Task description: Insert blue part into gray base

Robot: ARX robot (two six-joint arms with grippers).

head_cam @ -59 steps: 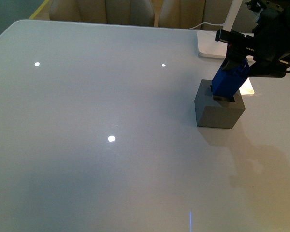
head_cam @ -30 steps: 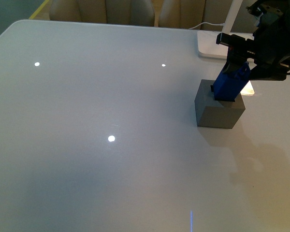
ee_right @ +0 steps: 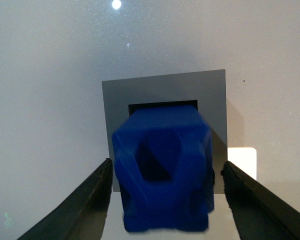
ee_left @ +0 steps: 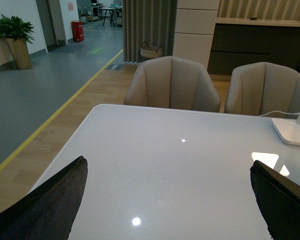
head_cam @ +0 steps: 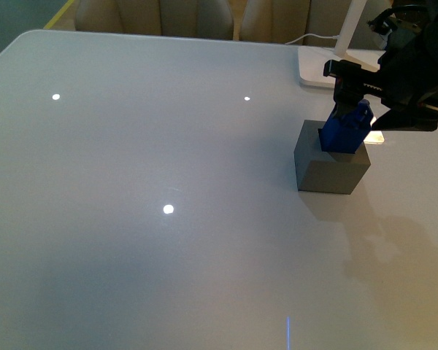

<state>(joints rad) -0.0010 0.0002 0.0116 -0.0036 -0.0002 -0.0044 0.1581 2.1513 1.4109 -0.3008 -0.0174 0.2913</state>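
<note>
The gray base (head_cam: pixel 328 171) stands on the white table at the right. The blue part (head_cam: pixel 346 131) sits tilted in the square hole in its top, its looped end sticking up. My right gripper (head_cam: pixel 358 98) is open just above the part. In the right wrist view the blue part (ee_right: pixel 162 172) stands between the spread fingers (ee_right: pixel 85 200), apart from both, over the gray base (ee_right: pixel 165 90). My left gripper (ee_left: pixel 167 200) is open and empty over the table, its fingertips (ee_left: pixel 50 200) at the picture's sides.
A flat white lamp base (head_cam: pixel 321 73) with a cable lies behind the gray base. A bright light patch (head_cam: pixel 376 135) lies beside the base. Chairs (ee_left: pixel 172 82) stand along the far table edge. The table edge (head_cam: pixel 29 36) curves at the far left.
The blue part has sunk lower into the gray base's hole. My right gripper has opened and let go of it.
</note>
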